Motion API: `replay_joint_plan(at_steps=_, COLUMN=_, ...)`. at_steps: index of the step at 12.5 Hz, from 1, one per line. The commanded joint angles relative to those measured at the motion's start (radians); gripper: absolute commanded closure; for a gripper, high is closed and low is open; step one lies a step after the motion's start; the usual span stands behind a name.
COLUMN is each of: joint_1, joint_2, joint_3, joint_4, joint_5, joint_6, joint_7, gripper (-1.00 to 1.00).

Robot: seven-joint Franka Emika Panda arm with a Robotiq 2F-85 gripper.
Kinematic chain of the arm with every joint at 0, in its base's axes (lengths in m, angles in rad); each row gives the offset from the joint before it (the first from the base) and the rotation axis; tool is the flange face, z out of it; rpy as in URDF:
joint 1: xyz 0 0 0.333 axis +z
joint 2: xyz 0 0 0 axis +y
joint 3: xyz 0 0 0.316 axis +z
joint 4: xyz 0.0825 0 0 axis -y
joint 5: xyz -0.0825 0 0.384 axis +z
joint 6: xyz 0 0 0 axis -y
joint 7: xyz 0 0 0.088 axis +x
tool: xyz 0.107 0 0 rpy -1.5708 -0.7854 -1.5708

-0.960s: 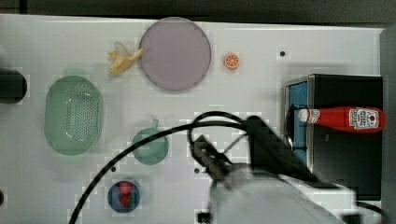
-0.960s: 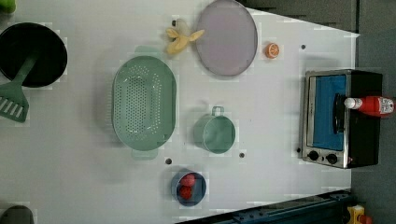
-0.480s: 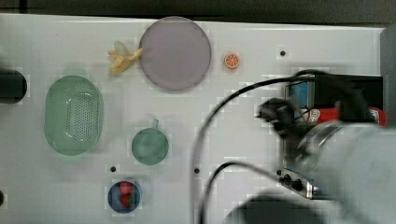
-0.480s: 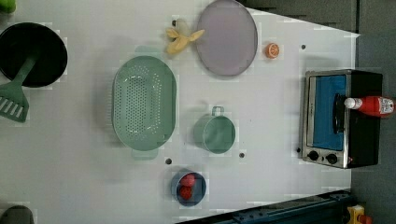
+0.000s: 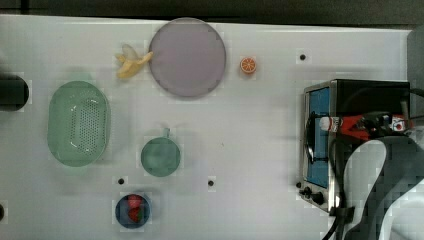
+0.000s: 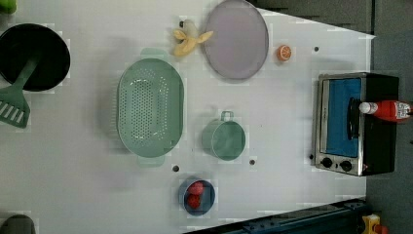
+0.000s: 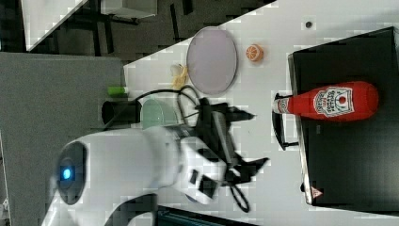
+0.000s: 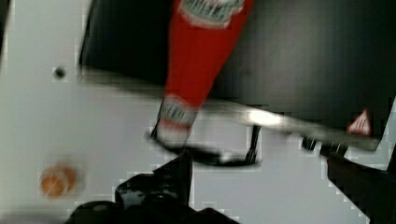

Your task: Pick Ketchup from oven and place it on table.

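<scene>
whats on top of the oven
The Ketchup lies on its side on the oven's black top, white cap poking past the front edge over the door. In the top view the arm covers part of the bottle and the oven top.

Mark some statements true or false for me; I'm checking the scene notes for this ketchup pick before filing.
1. The Ketchup lies on top of the oven. True.
2. The gripper is shut on the bottle. False: it is open, holding nothing.
3. The grey-lilac plate carries the orange slice. False: the slice lies on the table beside it.
4. The blue bowl holds red fruit. True.
</scene>
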Motion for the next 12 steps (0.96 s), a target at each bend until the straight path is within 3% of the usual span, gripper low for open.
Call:
replay_joint_plan(at_steps=1, joint_1=0.033, joint_2=0.037, joint_3=-0.039, joint_4=0.061, joint_5=-0.011, joint_6=0.093, joint_7=0.038, gripper=-1.00)
replay_joint_plan(at_steps=4, joint_1=0.025, joint_2=0.154, joint_3=-0.094, joint_4=0.108, joint_5=0.025, joint_6=0.154, joint_7=0.038, gripper=-1.00)
replay_joint_plan(at_steps=9, joint_1=-0.012, joint_2=0.316, joint_3=-0.122, joint_4=0.139, joint_5=0.238, joint_6=0.224, joint_7=0.038, gripper=-1.00)
replay_joint_plan(at_steps=12, joint_1=-0.027, joint_2=0.376, joint_3=-0.123, joint_4=0.139, joint_5=0.249, joint_6=0.260, joint_7=0.038, gripper=-1.00)
